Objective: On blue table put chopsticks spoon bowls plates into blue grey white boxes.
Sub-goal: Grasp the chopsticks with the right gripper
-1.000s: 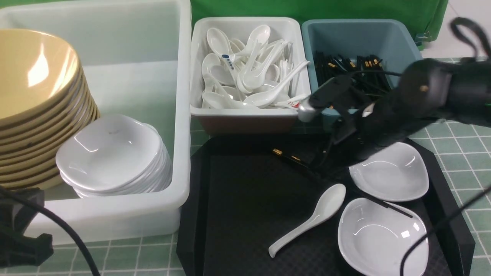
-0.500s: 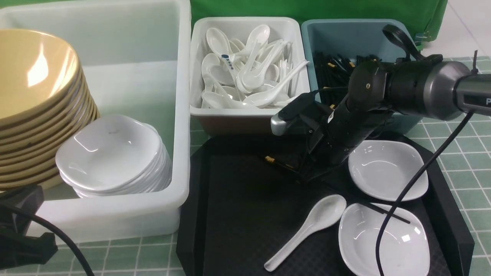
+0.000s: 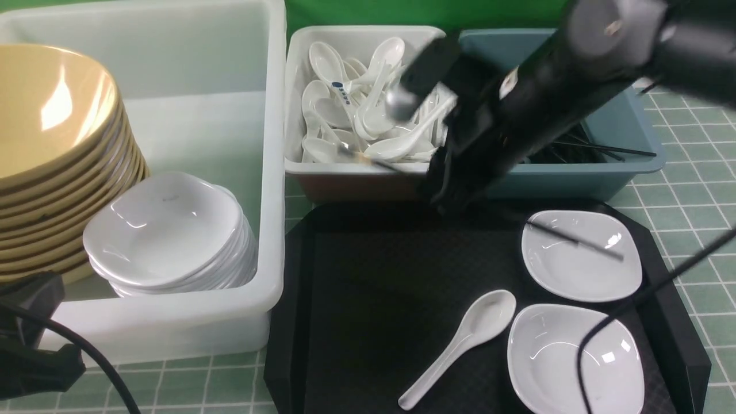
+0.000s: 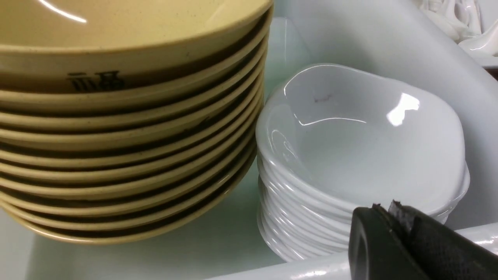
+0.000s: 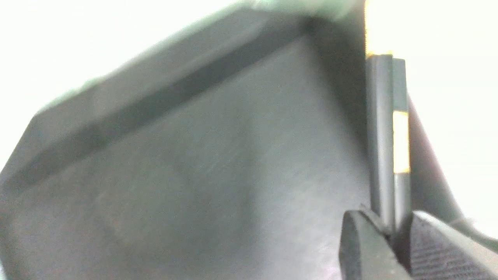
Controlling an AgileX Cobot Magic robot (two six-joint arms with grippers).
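My right gripper point(image 3: 447, 198) is shut on a pair of black chopsticks point(image 3: 575, 241) and holds them in the air above the black tray's far edge. Their gold-banded ends reach in front of the white box point(image 3: 368, 175) of spoons, and their tips hang over a plate point(image 3: 598, 276). In the right wrist view the chopsticks point(image 5: 389, 136) run straight out from between the pads of the gripper point(image 5: 393, 229). A white spoon point(image 3: 460, 345) and a second plate point(image 3: 575, 359) lie on the tray. My left gripper point(image 4: 385, 208) is shut and empty at the large box's near rim.
The large translucent box point(image 3: 172, 330) holds stacked tan bowls point(image 3: 52, 155) and stacked white plates point(image 3: 167, 230). The blue-grey box point(image 3: 575, 181) holds more chopsticks behind my right arm. The black tray point(image 3: 356, 299) lies on the blue table point(image 3: 678, 213).
The right gripper closed on the chopsticks on the tray and lifted them up and back toward the small boxes. The spoon shifted slightly. The left arm stayed put.
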